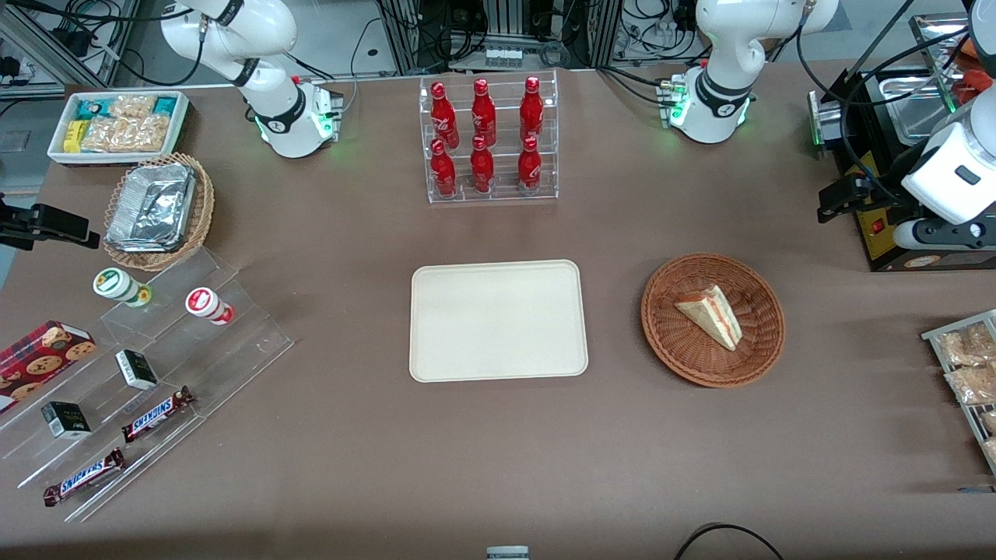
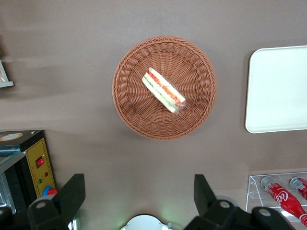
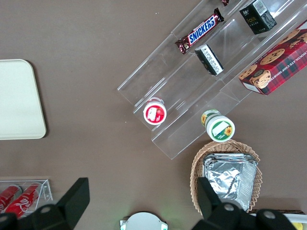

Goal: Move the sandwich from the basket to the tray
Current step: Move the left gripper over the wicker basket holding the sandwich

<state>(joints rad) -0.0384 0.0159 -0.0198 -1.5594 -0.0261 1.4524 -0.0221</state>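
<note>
The sandwich (image 1: 712,313), a pale bread wedge with a red and green filling stripe, lies in the reddish-brown wicker basket (image 1: 671,342). In the left wrist view the sandwich (image 2: 163,89) rests in the middle of the basket (image 2: 129,110). The cream tray (image 1: 498,320) lies flat beside the basket with nothing on it; its edge also shows in the left wrist view (image 2: 278,91). My left gripper (image 1: 836,201) hangs high above the table, farther from the front camera than the basket. It is open and holds nothing (image 2: 138,181), well apart from the basket.
A clear rack of red bottles (image 1: 489,140) stands farther from the front camera than the tray. A black machine (image 1: 895,155) sits beside my gripper. Bagged snacks (image 1: 965,373) lie at the working arm's end. Snack shelves (image 1: 140,389) and a foil-container basket (image 1: 159,210) lie toward the parked arm's end.
</note>
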